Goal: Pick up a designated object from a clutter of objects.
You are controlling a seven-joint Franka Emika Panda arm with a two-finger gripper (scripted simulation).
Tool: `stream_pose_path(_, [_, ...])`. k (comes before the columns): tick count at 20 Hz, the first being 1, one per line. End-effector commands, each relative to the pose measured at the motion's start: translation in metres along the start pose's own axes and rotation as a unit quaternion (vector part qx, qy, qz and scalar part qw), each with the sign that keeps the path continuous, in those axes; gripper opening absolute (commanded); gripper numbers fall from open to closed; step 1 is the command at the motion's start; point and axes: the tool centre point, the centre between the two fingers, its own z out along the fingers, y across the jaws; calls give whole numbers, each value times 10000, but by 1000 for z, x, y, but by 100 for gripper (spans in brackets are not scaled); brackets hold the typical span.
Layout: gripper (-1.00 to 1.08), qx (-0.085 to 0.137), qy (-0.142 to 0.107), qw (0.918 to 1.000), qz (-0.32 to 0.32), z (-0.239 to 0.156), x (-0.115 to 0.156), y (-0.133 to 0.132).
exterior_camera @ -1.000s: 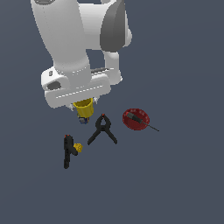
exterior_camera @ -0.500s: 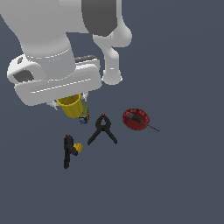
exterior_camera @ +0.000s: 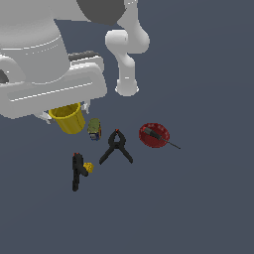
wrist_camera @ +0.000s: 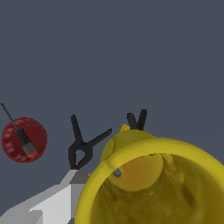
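The yellow cup (exterior_camera: pixel 68 119) hangs tilted under the big white hand, clear of the other items. My gripper (exterior_camera: pixel 67 110) is shut on it, and the hand hides most of the fingers. In the wrist view the cup (wrist_camera: pixel 153 151) fills the near corner with its mouth towards the camera. One grey finger (wrist_camera: pixel 65 197) lies against the outside of its wall, where the gripper (wrist_camera: pixel 99 177) pinches the rim. The rest of the clutter stays on the floor below.
On the floor lie a greenish can (exterior_camera: pixel 94 128), a black spring clamp (exterior_camera: pixel 115 146) (wrist_camera: pixel 83 146), a black-and-yellow tool (exterior_camera: pixel 79 170) (wrist_camera: pixel 136 120), and a red bowl (exterior_camera: pixel 154 135) (wrist_camera: pixel 24 139) with a thin dark tool across it. The arm's base (exterior_camera: pixel 127 87) stands behind.
The hand has risen towards the camera and to the exterior view's left, carrying the yellow cup. The greenish can, hidden before, now shows. The other items have not moved.
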Motion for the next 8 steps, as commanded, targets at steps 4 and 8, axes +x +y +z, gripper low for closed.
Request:
stream_pose_path(4, [-100,-3,5,10000,-1,-8,4,6])
stream_pose_path(8, [-100,-3,5,10000,-1,-10,5,7])
